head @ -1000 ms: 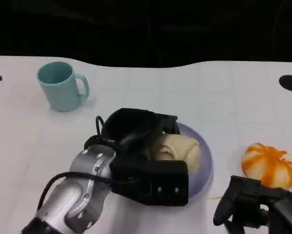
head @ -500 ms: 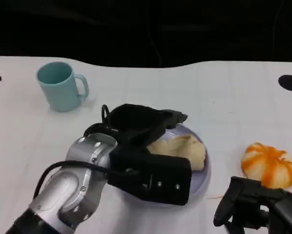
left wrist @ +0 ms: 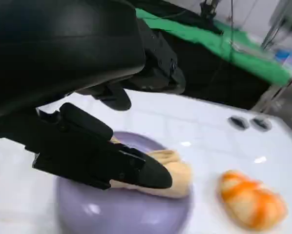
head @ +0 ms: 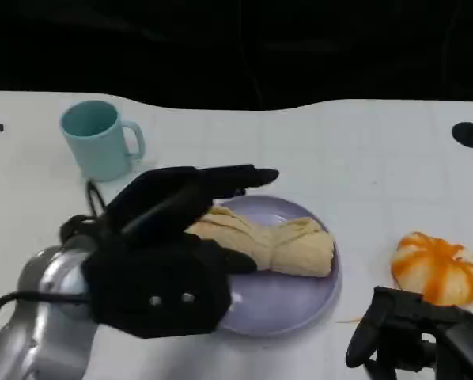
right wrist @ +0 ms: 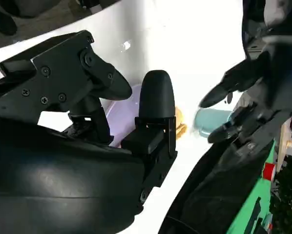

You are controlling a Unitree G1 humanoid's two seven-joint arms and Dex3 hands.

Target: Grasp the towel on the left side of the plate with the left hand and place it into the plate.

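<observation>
Towel (head: 272, 244) lying in the plate (head: 284, 297), long way running left to right, just right of the left hand (head: 169, 237), open and empty above the plate's left side, nearer the towel than the right hand (head: 410, 332).

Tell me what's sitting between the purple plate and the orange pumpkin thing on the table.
Nothing: in the head view, bare white table separates the plate from the orange pumpkin-like object.

plate (head: 300, 294): left rim hidden behind the left robot hand (head: 161, 253)
towel (head: 280, 245): left end covered by that robot hand
right robot hand (head: 414, 336): cut off at the frame's lower right
</observation>
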